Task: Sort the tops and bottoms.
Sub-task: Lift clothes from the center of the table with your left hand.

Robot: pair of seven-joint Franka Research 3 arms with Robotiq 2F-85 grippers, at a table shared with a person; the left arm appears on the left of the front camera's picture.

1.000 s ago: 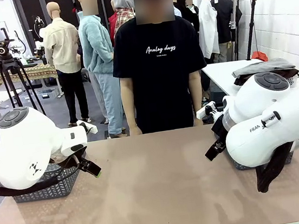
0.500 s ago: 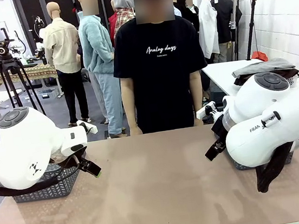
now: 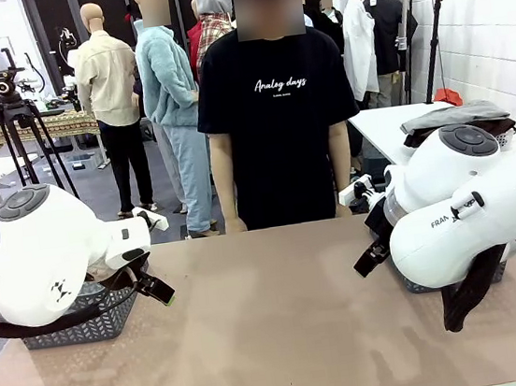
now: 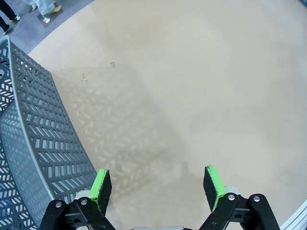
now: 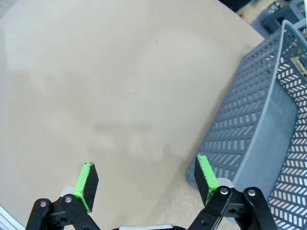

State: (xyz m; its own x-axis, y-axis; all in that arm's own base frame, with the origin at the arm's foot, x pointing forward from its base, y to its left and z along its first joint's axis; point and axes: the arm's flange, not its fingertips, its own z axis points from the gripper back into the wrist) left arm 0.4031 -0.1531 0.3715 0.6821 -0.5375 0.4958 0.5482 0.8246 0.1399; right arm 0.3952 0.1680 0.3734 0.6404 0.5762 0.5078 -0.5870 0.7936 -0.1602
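My left gripper (image 3: 160, 292) hovers open over the bare tan table (image 3: 275, 332) beside the left basket; in the left wrist view, the left gripper (image 4: 157, 184) has nothing between its green pads (image 4: 100, 184). My right gripper (image 3: 370, 257) also stands open above the table next to the right basket; in the right wrist view, the right gripper (image 5: 146, 177) is empty too. The light grey T-shirt and the two dark bottoms are out of view. Whether the folded grey and dark cloth (image 3: 461, 117) on a white side table at the back right belongs to them, I cannot tell.
One grey mesh basket (image 3: 85, 320) (image 4: 38, 143) stands at the table's left edge. Another grey mesh basket (image 5: 259, 124) sits at the right, mostly behind my right arm. A person in a black lettered T-shirt (image 3: 273, 125) stands at the far edge. A dark strip (image 3: 466, 294) hangs under my right arm.
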